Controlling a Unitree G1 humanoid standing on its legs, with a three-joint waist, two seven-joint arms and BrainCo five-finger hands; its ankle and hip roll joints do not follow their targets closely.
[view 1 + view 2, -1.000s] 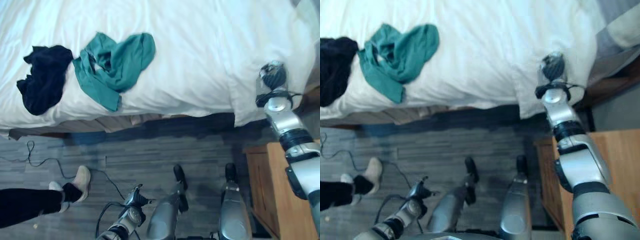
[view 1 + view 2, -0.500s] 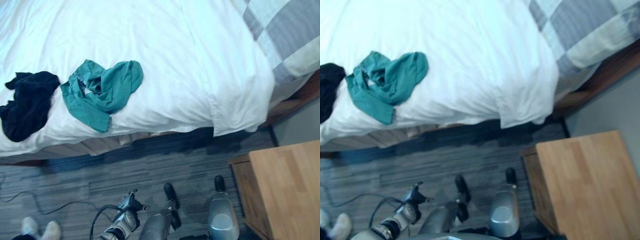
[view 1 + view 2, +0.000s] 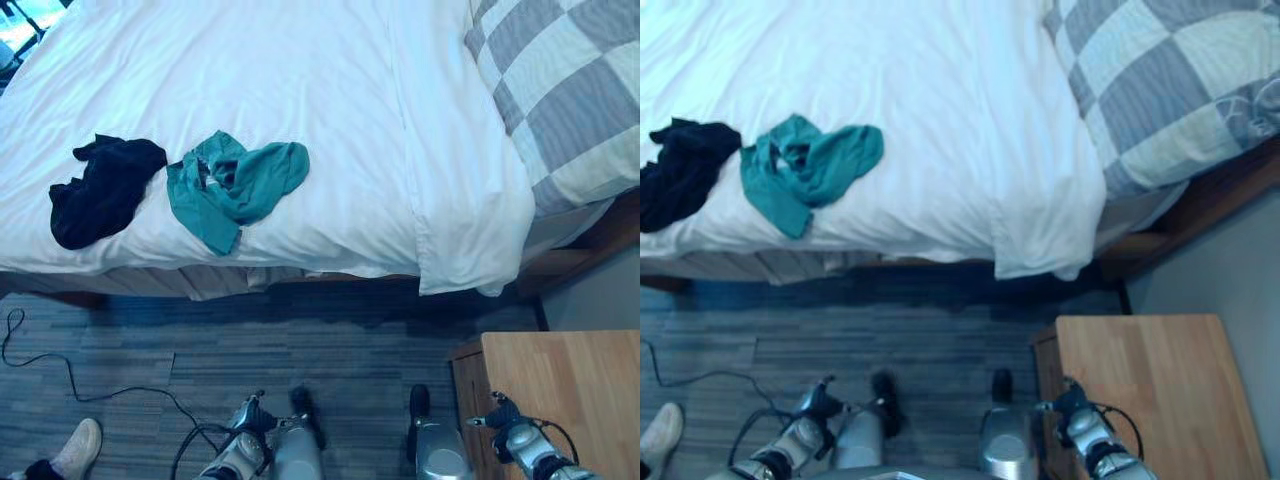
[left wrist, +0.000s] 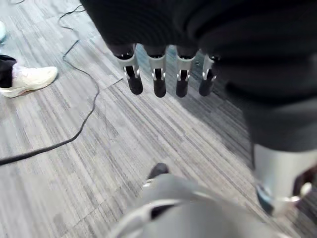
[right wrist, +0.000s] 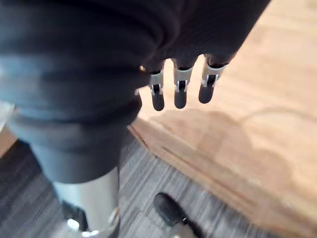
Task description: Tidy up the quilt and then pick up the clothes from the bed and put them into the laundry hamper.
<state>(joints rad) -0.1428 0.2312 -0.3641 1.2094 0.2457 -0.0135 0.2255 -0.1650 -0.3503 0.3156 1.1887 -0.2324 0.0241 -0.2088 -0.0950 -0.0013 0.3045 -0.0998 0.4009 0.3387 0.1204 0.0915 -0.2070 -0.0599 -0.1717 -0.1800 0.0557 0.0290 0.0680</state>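
White quilt (image 3: 300,120) lies smooth. Teal garment (image 3: 232,186) and black garment (image 3: 103,188) sit crumpled near its edge. Left hand (image 4: 166,74) and right hand (image 5: 181,87): fingers straight, empty.

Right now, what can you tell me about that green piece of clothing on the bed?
The green garment is a teal, soft-looking cloth top, crumpled in a loose heap with folds and one end trailing toward the bed's near edge. It lies on the white quilt, close beside a black garment on its left. Neither hand touches it.
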